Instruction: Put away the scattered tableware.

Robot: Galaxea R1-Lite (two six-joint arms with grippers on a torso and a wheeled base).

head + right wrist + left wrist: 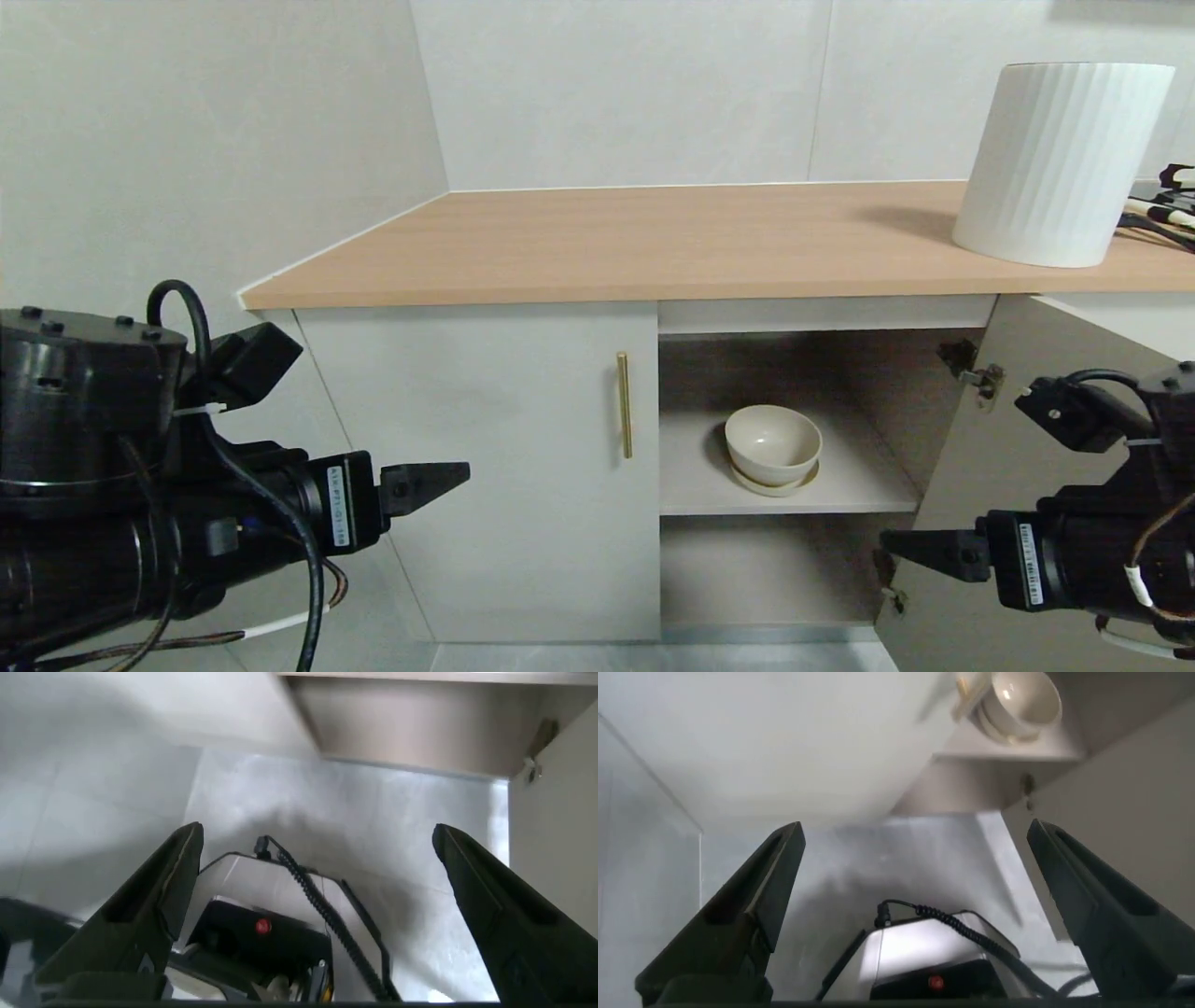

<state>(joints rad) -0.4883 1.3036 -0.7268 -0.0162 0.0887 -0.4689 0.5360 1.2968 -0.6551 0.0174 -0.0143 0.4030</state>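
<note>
Bowl (773,444), glossy cream and round, sits past the near black grippers, left (915,840) and right (318,835), both spread wide and empty. It rests on a matching saucer (775,485) on the open cabinet's smooth grey shelf (691,476). Farther up, a ribbed white cylinder (1060,159) stands on the woodgrain countertop (607,243).

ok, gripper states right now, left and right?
Left gripper: open, holding nothing.
Right gripper: open, holding nothing.
</note>
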